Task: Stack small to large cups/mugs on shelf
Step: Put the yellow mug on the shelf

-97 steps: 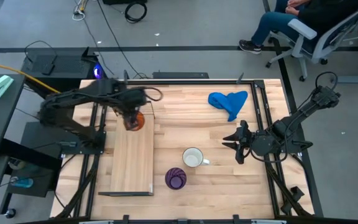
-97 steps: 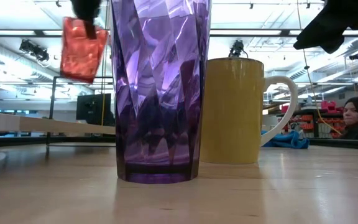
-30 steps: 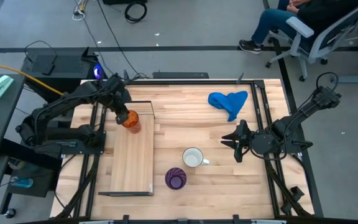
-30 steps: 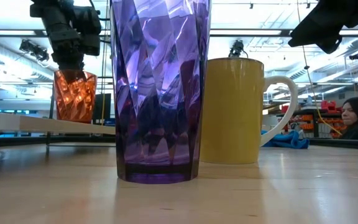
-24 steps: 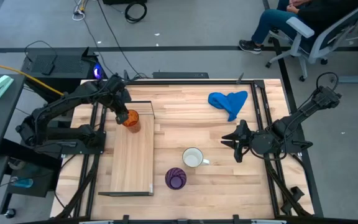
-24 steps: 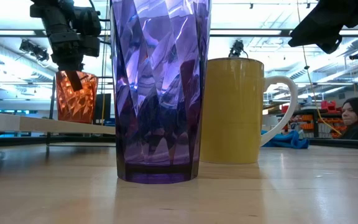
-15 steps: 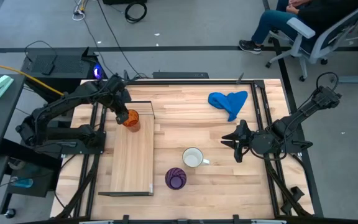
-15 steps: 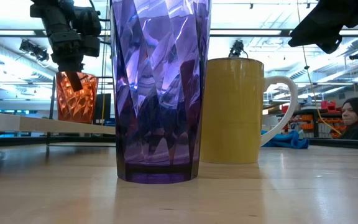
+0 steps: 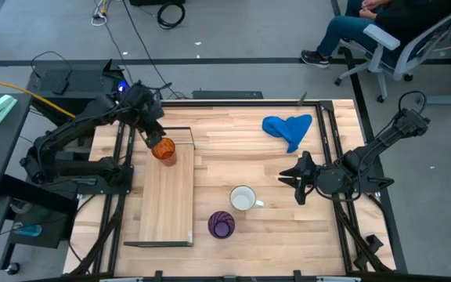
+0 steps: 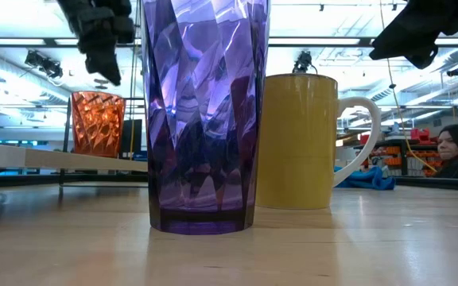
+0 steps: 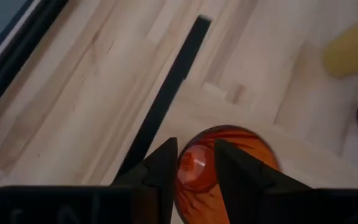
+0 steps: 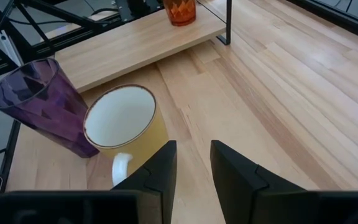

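Observation:
The orange translucent cup stands upright on its base at the far end of the pale shelf. My left gripper hovers open just above the cup, clear of its rim. The handled mug, yellow outside and white inside, and the purple cup stand on the tabletop to the right of the shelf. My right gripper waits open, in the air at the table's right side.
A blue cloth lies at the far right of the table. Dark frame rails run along the table's left and right edges. A person sits on a chair beyond the far right corner. Bare planks lie between shelf and right arm.
My left gripper has opened, let go of the orange cup's rim and risen above it. The cup stays upright on the shelf's far end where it was set.

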Controlling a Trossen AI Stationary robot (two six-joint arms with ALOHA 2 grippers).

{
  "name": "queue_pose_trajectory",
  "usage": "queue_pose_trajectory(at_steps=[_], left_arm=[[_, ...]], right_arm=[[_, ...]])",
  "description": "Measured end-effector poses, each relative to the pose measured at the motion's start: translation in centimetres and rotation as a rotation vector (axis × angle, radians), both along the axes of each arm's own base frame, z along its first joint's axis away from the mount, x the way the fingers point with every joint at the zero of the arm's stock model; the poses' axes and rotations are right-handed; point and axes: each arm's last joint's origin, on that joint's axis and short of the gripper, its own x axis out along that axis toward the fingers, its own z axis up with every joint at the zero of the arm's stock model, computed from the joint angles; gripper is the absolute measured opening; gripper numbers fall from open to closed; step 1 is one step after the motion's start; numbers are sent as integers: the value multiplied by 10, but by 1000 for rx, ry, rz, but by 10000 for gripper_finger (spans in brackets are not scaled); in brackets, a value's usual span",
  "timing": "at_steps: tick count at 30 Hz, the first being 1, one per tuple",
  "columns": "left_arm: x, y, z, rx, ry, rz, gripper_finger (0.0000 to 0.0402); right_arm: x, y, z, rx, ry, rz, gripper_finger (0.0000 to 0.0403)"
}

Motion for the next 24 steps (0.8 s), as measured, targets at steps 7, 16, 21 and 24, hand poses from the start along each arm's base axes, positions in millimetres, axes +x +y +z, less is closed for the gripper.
queue_pose_trajectory(at_steps=[7, 16, 21, 24], left_arm=[[13, -17, 35, 1, -145, -74, 121], [59, -55, 57, -62, -444, -312, 114], [97, -77, 49, -84, -489, -436, 112], [121, -82, 34, -100, -460, -458, 111]], right_arm=[[0, 0, 0, 8, 6, 13, 105], [0, 1, 0, 10, 9, 19, 105], [0, 1, -1, 12, 13, 21, 105], [0, 1, -1, 24, 15, 19, 105]])
